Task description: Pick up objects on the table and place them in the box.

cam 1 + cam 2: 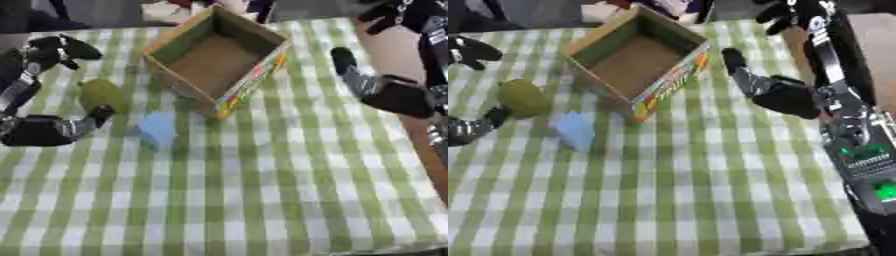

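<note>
Your left hand (52,127) is spread wide around the green ball (102,95). The blue block (158,128) sits at 5 o'clock from the ball. The box (217,60) stands at 1 o'clock. Your right hand (381,87) rests open.

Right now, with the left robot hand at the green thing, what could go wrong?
1. The left robot hand has fingers only beside the green object, not round it, so it may roll away on closing.
2. The blue block lies close by and could get knocked.
3. The cardboard box sits skewed with a raised near wall; a low carry might clip it. The right robot hand is open beside the box.
</note>
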